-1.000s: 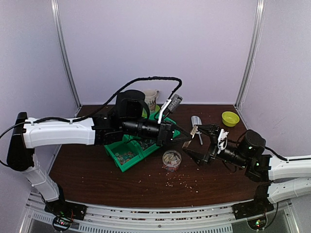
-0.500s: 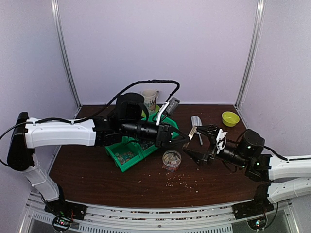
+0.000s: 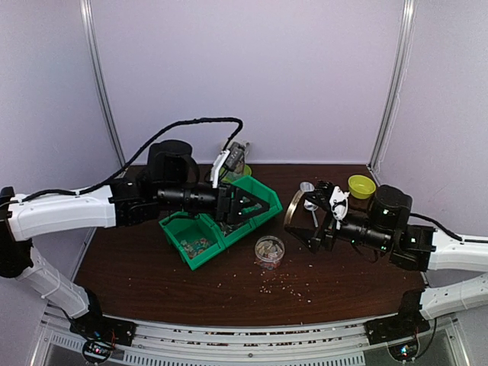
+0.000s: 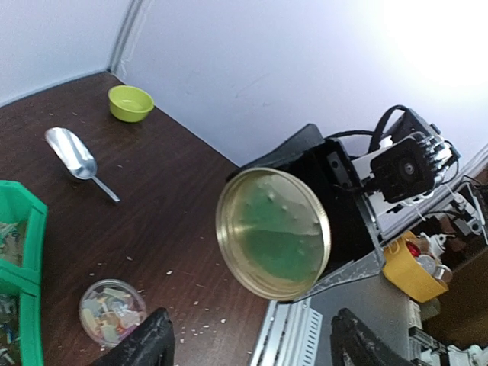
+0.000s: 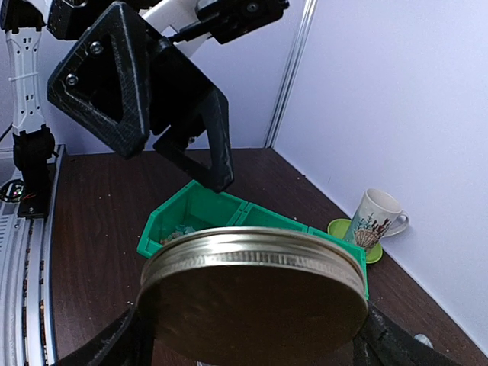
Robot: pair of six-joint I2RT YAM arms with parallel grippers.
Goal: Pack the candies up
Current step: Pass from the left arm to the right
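Candies [image 3: 268, 246]: tiny mixed-colour pieces; one lot fills the round jar [image 3: 269, 263], more lie in the green bin [image 3: 263, 200], and loose bits are scattered on the worktop [image 3: 152, 267] nearer the arm bases than the jar.
Jar: upright, uncovered, just right of the green bin's near corner.
Lid [image 4: 273, 232]: round, brass-coloured, raised above the worktop and tilted on edge, its hollow face toward the left arm.
Right end effector [image 3: 311, 217]: closed on the lid, one finger on each side of the rim.
Left end effector [image 3: 255, 207]: fingers spread wide, nothing between them; above the right end of the green bin, facing the lid.
Obstructions: the left arm lies across the green bin and covers its far compartments in the top view.
Scoop [image 4: 76, 158]: metal, lying flat behind the right end effector.
Bowl [image 3: 361, 186]: yellow-green, far right.
Mug [image 5: 375, 221]: on a green coaster behind the bin.
Candies relative to end effectors: the jar stands between both, lower and nearer the bases, apart from each.
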